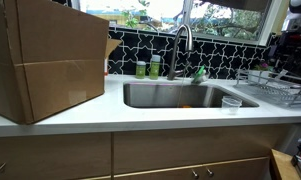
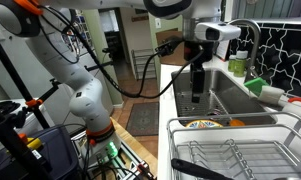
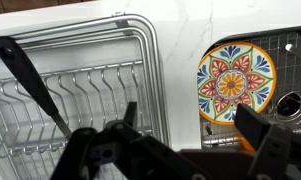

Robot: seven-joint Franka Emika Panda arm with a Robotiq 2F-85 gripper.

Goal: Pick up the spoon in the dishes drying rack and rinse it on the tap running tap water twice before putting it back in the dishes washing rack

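Hovering gripper [image 3: 188, 150]: jaws spread wide, holding nothing, above the drying rack [image 3: 140, 20].
Spoon [image 3: 30, 85]: black handle lies across the rack wires; its bowl is hidden.
Tap [image 1: 183, 42]: arches over the sink [image 1: 150, 95]; outside the wrist view.
Plate [image 3: 230, 82]: its pattern is clear only in the wrist view.

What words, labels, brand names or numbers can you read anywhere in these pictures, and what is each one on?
No text can be read in any view.
Green bottles beside the tap: labels too small and blurred to read.
Cardboard box: no print shows on the faces in view.
Plate in the sink: a painted pattern only, no lettering.
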